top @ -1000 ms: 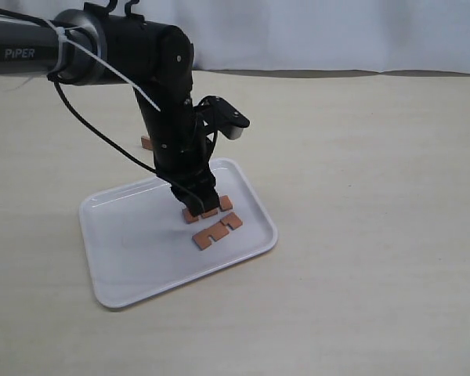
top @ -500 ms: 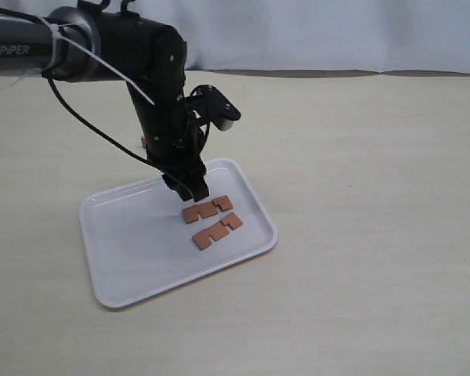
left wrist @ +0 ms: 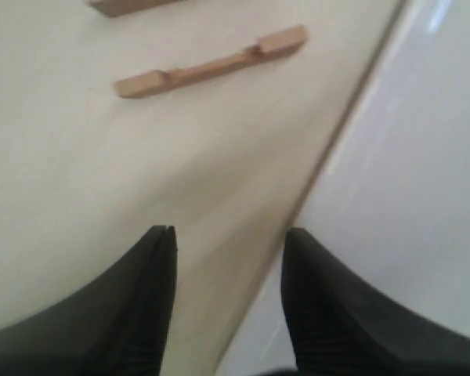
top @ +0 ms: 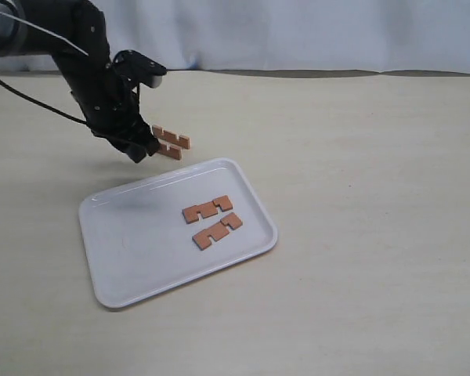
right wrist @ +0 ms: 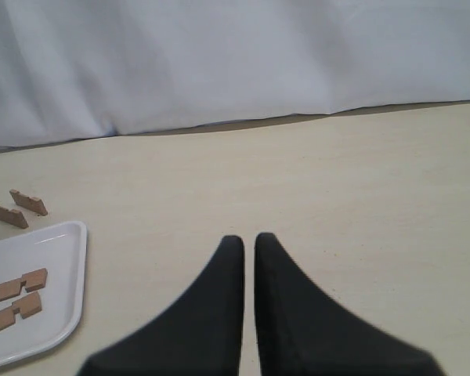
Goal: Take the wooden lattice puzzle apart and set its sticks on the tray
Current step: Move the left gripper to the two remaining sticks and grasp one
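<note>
No assembled lattice puzzle shows, only four separate sticks. Two sticks [top: 207,208] [top: 217,232] lie flat on the white tray [top: 133,266], also seen in the right wrist view as sticks [right wrist: 16,288] [right wrist: 12,315] on the tray [right wrist: 63,258]. Two more sticks [top: 171,142] stand on edge side by side on the table just behind the tray. My left gripper [top: 141,151] hovers right next to them, over the tray's far rim, open and empty. In the left wrist view the gripper [left wrist: 229,233] faces one stick [left wrist: 211,63] beside the tray rim [left wrist: 352,149]. My right gripper [right wrist: 249,243] is shut, empty, far off to the side.
The beige table [top: 360,196] stretches to the right of the tray. A white curtain [top: 313,31] closes off the back edge. The right arm does not appear in the exterior view.
My left gripper lifted off the tray, leaving a second stick beside the first, and swung back and left to the two sticks on the table.
</note>
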